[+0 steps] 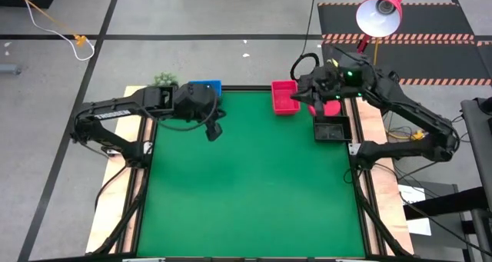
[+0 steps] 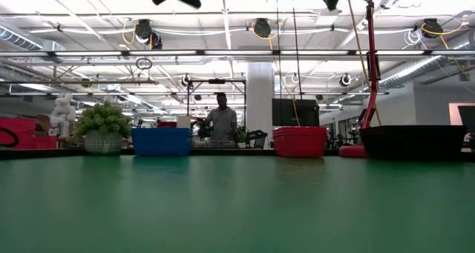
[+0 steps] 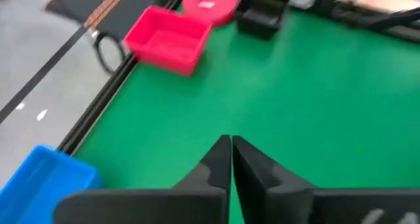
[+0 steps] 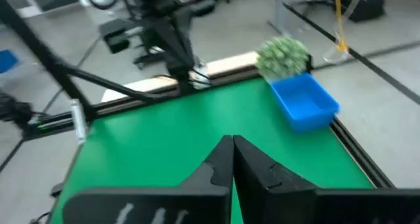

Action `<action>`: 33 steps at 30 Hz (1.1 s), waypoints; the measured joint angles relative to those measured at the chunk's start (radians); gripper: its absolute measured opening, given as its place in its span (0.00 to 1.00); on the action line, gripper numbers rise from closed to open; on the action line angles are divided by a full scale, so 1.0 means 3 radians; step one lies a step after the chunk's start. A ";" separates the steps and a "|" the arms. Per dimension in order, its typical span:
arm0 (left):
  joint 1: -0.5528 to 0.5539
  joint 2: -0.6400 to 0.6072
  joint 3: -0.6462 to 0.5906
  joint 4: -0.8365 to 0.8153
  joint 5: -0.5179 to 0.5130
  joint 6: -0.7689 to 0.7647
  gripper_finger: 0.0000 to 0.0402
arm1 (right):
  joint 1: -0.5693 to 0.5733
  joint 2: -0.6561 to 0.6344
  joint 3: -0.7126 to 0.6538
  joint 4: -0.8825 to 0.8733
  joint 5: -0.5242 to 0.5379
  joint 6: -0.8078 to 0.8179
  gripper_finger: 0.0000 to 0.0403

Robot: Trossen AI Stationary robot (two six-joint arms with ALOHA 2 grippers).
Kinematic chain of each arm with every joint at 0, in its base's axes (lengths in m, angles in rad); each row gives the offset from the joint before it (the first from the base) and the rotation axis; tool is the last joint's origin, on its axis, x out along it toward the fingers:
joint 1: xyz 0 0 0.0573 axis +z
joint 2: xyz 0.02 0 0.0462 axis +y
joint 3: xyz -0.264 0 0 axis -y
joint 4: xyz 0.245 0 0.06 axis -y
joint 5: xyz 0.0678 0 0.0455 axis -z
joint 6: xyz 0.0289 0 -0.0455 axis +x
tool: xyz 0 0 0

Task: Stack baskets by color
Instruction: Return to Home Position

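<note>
Along the green mat's far edge stand a blue basket (image 1: 204,87) (image 2: 161,142), a red-pink basket (image 1: 284,97) (image 3: 167,40) and, by the right edge, a black basket (image 1: 331,129) (image 2: 412,142), each on its bottom. My left gripper (image 1: 215,130) (image 3: 231,152) hangs shut above the mat, a little nearer than the blue basket and holding nothing. My right gripper (image 1: 301,95) (image 4: 231,152) is shut and empty, high up beside the red-pink basket and pointing toward the table's left. In the low view only the tips of both grippers show, at the picture's top.
A green fuzzy plant ball (image 1: 164,79) (image 4: 282,56) sits left of the blue basket. A red lamp (image 1: 380,12) stands at the far right, its round base (image 3: 210,2) beside the black basket. The mat's middle and near part are bare green. A person (image 2: 220,121) stands far behind the table.
</note>
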 joint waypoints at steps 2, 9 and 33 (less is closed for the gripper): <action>-0.0107 -0.0038 0.0000 0.0106 0.0000 -0.0006 0.02 | 0.0116 -0.0105 -0.0001 -0.0001 -0.0001 -0.0001 0.00; -0.0514 -0.0112 0.0000 0.0552 0.0001 -0.0025 0.01 | 0.0559 -0.0495 -0.0001 -0.0005 0.0028 -0.0115 0.00; -0.1207 -0.0532 -0.0825 0.1318 -0.0127 -0.0153 0.00 | 0.1716 -0.1685 -0.1607 0.1057 0.0625 -0.0360 0.00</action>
